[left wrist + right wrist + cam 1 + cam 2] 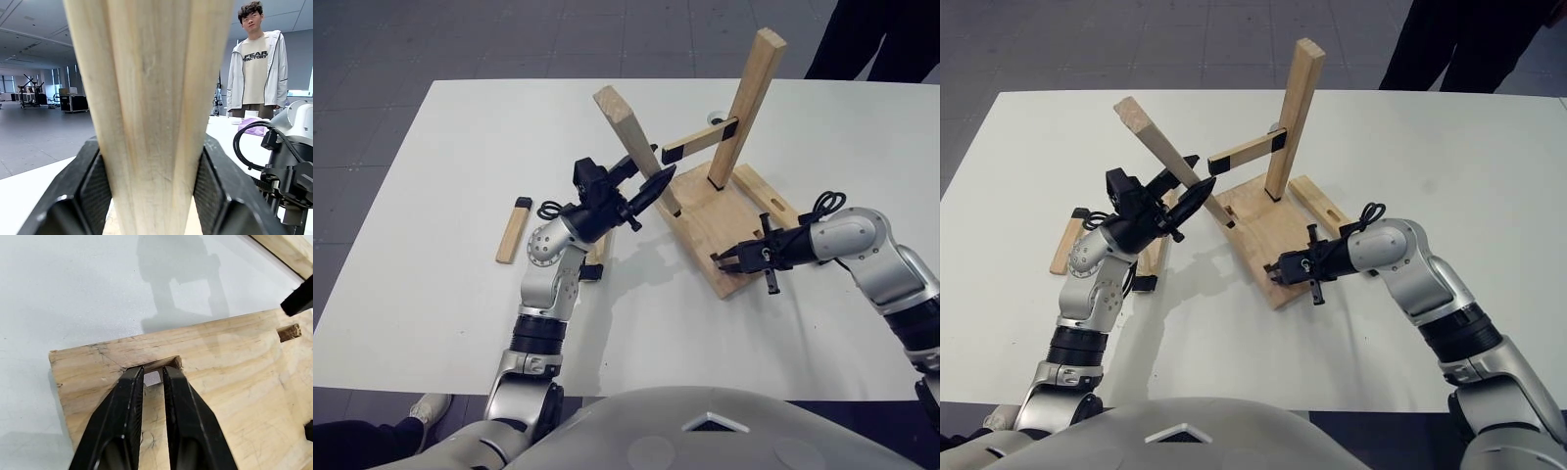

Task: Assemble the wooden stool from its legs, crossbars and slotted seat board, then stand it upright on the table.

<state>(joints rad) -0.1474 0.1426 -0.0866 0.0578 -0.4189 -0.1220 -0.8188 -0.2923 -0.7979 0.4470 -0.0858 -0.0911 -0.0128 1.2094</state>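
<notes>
Left wrist view: my left hand [152, 193] pinches the tilted leg [146, 73], whose lower end meets the slotted seat board [705, 227] lying on the desk [440, 176]. My right hand [152, 374] (fingers pressed nearly together) rests at the board's near corner slot [157, 366].

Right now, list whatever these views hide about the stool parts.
- Gripped stretch of tilted leg: eye views, covered by left gripper.
- Wooden piece on table: eye views, mostly under left arm.
- Left wrist view: the gripped leg blocks the joint.
</notes>
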